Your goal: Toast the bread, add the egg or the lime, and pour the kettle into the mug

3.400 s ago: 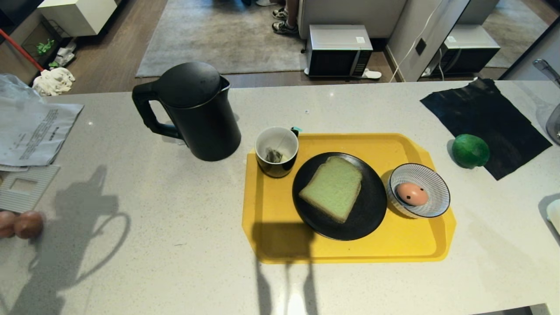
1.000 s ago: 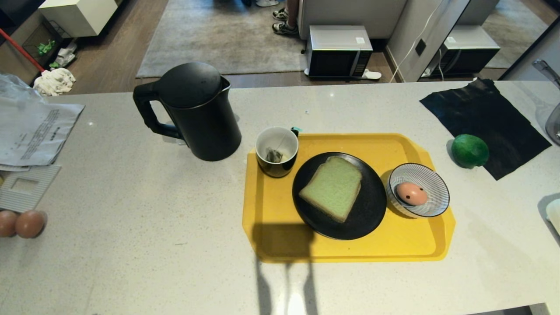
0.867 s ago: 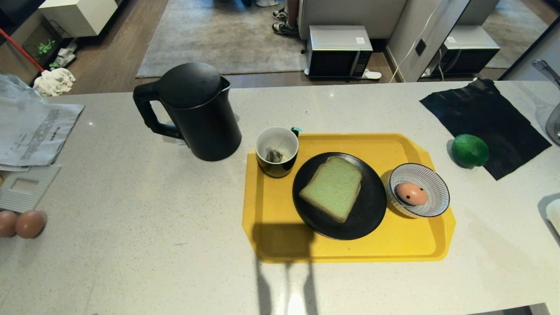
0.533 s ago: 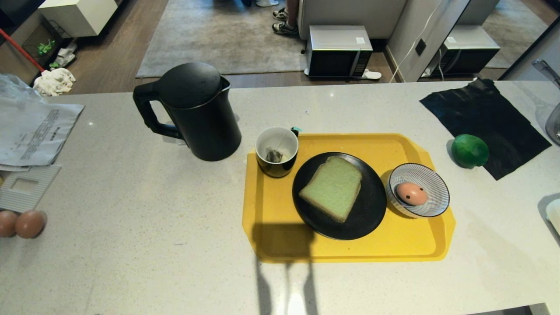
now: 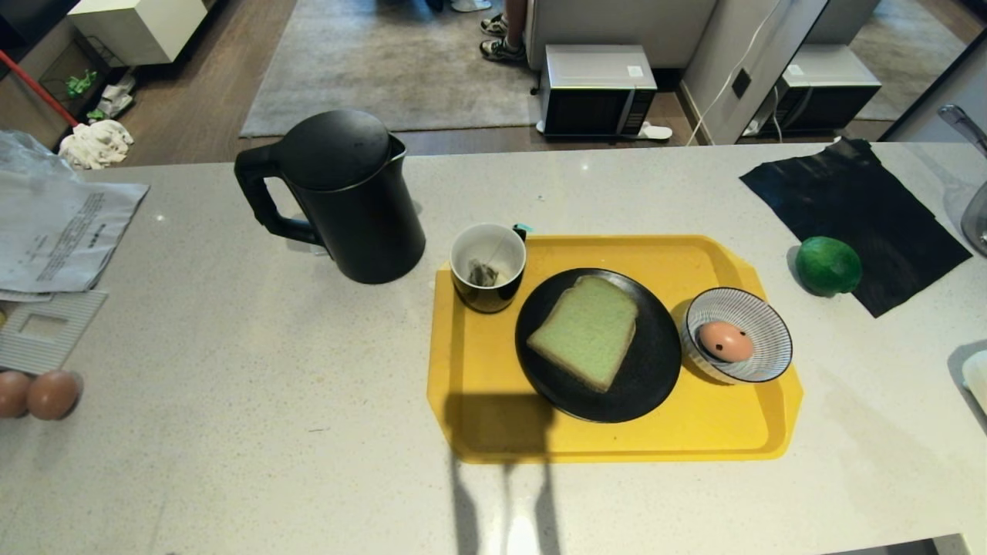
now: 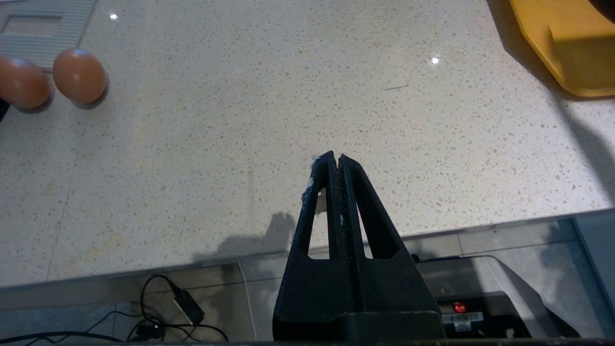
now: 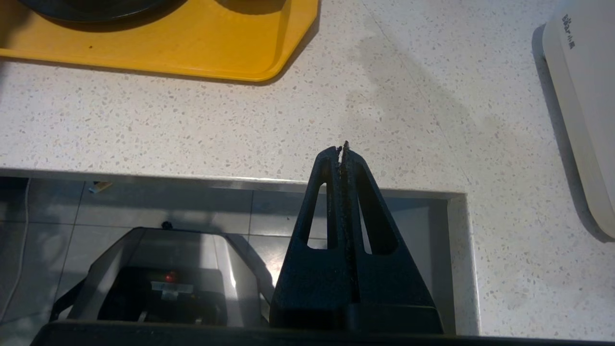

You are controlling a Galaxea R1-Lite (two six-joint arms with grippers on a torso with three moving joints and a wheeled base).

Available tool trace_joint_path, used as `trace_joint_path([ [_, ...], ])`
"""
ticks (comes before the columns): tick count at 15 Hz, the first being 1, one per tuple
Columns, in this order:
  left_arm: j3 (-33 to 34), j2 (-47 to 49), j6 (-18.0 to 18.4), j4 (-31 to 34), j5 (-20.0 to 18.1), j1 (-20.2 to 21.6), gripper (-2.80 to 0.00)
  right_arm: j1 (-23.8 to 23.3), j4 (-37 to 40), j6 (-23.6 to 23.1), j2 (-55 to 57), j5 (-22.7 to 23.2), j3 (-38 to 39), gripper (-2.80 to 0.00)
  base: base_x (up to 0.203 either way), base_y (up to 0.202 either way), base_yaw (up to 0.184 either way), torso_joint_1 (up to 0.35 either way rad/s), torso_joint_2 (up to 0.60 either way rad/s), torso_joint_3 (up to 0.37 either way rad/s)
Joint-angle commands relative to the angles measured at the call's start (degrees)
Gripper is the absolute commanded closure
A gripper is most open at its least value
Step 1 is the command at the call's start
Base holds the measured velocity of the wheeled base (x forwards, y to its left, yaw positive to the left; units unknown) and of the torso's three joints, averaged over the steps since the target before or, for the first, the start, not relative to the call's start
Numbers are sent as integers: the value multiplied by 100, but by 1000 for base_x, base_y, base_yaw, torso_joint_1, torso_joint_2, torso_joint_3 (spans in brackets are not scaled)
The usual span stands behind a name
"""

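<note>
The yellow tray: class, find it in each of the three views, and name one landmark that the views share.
Head view: the yellow tray lies right of centre on the counter, carrying mug, plate and bowl.
Left wrist view: only one corner of it shows, at the upper right edge.
Right wrist view: its near edge runs along the top left.
Shared landmark: the speckled countertop under it.

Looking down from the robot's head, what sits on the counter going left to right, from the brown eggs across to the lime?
Brown eggs → kettle → mug → bread → striped bowl with the spotted egg → lime.
</note>
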Motion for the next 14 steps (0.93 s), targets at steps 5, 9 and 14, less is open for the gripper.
trace_joint_path([
  [5, 97, -4, -202, -6, 96, 1, 0, 1, 2, -5, 2, 2, -1, 0, 0, 0, 0, 0, 0, 0],
  [9, 97, -4, -211, -11, 96, 1, 0, 1, 2, -5, 2, 2, -1, 0, 0, 0, 0, 0, 0, 0],
  [14, 97, -4, -211, -6, 96, 1, 0, 1, 2, -5, 2, 2, -1, 0, 0, 0, 0, 0, 0, 0],
])
